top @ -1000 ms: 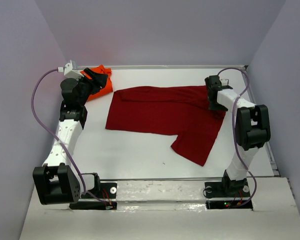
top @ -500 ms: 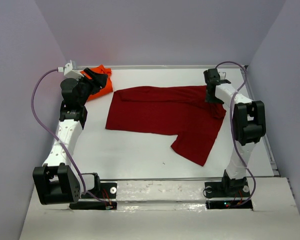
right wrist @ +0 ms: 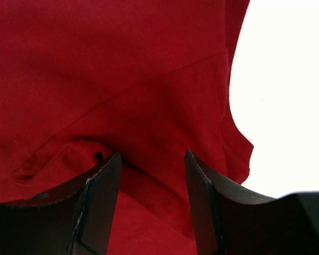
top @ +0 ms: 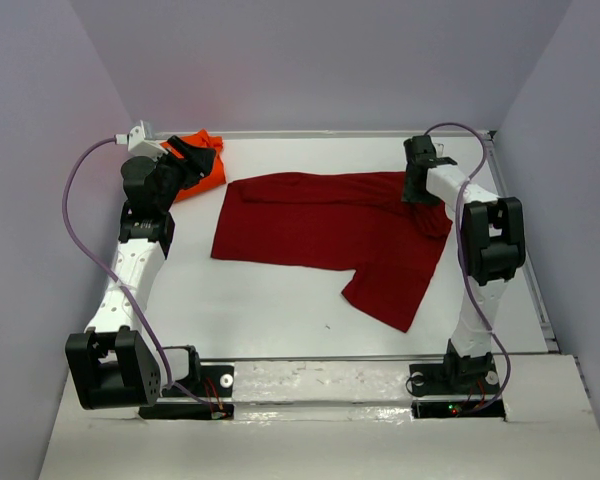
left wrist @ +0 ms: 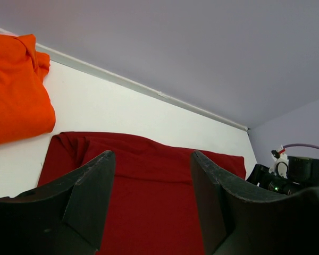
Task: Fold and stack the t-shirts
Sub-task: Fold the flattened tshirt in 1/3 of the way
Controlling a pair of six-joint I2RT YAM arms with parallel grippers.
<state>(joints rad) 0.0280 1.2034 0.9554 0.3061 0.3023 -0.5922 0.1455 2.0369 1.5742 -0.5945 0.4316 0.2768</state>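
The dark crimson t-shirt [top: 330,225] lies spread across the middle of the table, one part hanging toward the near right. It fills the right wrist view [right wrist: 106,74] and shows in the left wrist view [left wrist: 149,186]. The orange t-shirt [top: 205,165] lies bunched at the far left corner, also in the left wrist view [left wrist: 13,87]. My left gripper [top: 195,158] is open and empty, held above the table by the orange shirt, facing the crimson one. My right gripper [top: 412,190] is open, its fingers [right wrist: 103,202] down over the crimson shirt's far right edge.
Grey walls close in the white table [top: 280,300] at the back and both sides. A raised lip [top: 340,133] runs along the far edge. The right arm's wrist [left wrist: 290,178] shows at the right of the left wrist view.
My right gripper has moved a little farther back and left along the crimson shirt's far right edge. The left arm and both shirts have not moved.
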